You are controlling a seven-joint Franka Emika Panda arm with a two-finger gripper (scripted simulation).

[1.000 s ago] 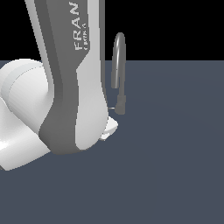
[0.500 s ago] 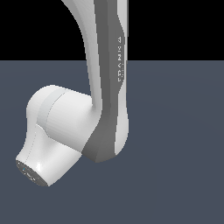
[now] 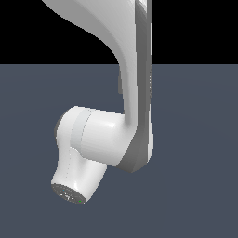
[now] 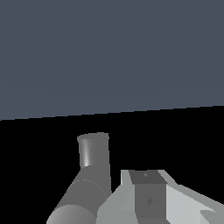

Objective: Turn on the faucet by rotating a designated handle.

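The white-and-grey robot arm [image 3: 135, 93] fills the exterior view, hiding the faucet. Low in the wrist view, a grey metallic cylinder [image 4: 92, 151], probably the faucet's, sits beside the pale claw [image 4: 148, 199]; its opening cannot be told. Judged mid-approach: next, find the lever.

One robot arm [image 3: 135, 93], one faucet [image 4: 89, 175].

The arm [image 3: 135, 93] is glossy white with a grey band. The faucet [image 4: 89, 175] is plain metallic grey; the floor [image 3: 195, 139] is flat slate blue.
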